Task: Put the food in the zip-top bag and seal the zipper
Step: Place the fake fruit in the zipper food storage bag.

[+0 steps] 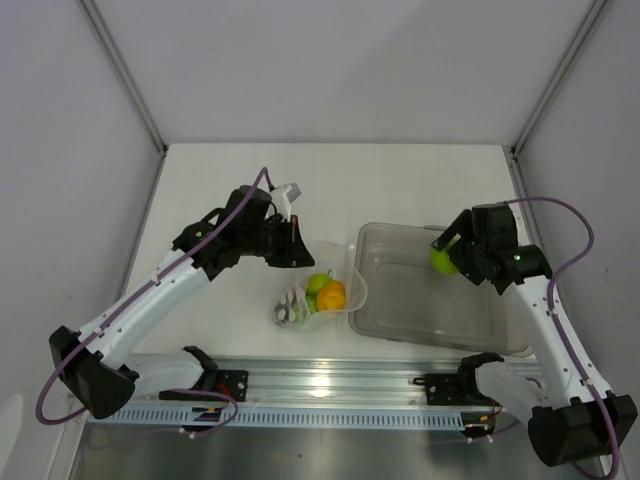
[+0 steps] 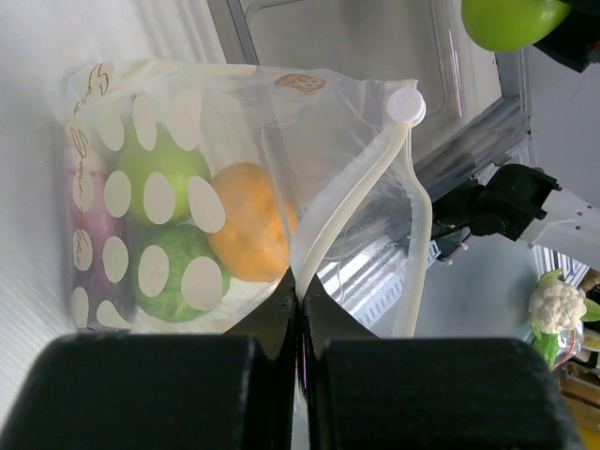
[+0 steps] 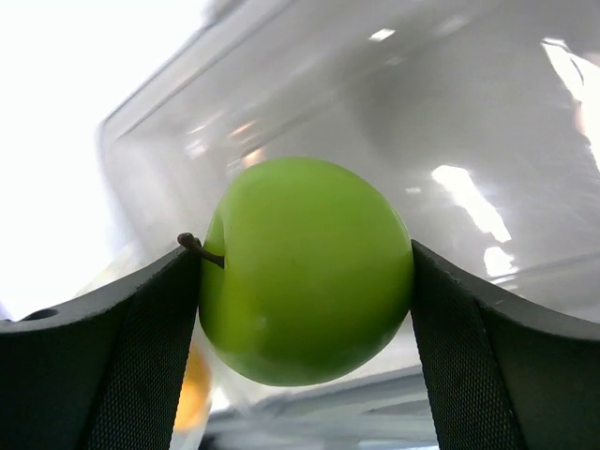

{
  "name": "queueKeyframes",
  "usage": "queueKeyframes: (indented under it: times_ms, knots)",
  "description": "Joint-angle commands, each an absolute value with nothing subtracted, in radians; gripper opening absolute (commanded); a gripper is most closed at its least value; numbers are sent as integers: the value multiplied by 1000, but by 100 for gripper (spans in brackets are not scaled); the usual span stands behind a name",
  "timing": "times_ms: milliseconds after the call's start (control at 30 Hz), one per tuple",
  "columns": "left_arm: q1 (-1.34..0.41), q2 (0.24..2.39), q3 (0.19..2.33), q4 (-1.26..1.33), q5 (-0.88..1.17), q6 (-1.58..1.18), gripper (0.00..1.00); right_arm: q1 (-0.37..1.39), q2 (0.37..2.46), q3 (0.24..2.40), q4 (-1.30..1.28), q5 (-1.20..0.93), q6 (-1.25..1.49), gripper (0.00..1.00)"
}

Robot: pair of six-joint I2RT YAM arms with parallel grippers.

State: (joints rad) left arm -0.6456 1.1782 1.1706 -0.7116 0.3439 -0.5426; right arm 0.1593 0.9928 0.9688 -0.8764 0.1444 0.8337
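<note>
The zip-top bag (image 1: 318, 297) lies on the table between the arms, clear with pale round dots (image 2: 178, 197). Inside it I see the small orange (image 2: 248, 223), two green pieces (image 2: 159, 169) and the purple eggplant (image 2: 86, 234) at the left side. My left gripper (image 2: 302, 286) is shut on the bag's mouth edge by the zipper strip (image 2: 352, 202); it also shows in the top view (image 1: 296, 244). My right gripper (image 3: 306, 272) is shut on a round green fruit (image 3: 305, 267) and holds it over the tub; the fruit also shows from the top (image 1: 442, 260).
A rigid clear rectangular tub (image 1: 400, 305) stands right of the bag, under my right gripper. A metal rail (image 1: 330, 395) runs along the near edge. A toy cauliflower (image 2: 555, 305) shows far off in the left wrist view.
</note>
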Motion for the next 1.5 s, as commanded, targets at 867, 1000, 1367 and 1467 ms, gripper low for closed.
queueKeyframes:
  times_ms: [867,1000,1367,1467]
  knots:
    - [-649,1169,1172,-678,333,-558,1,1088,1421,1626,-910,348,805,0]
    - [-649,1175,1170,-675,334,-558,1,1103,1410,1609,-914,347,804,0]
    - [-649,1177,1186,-676,337,-565,1,1108,1382,1582,-945,388,790,98]
    - [-650,1170,1186,-676,342,-563,1,1092,1365,1583,-969,408,802,99]
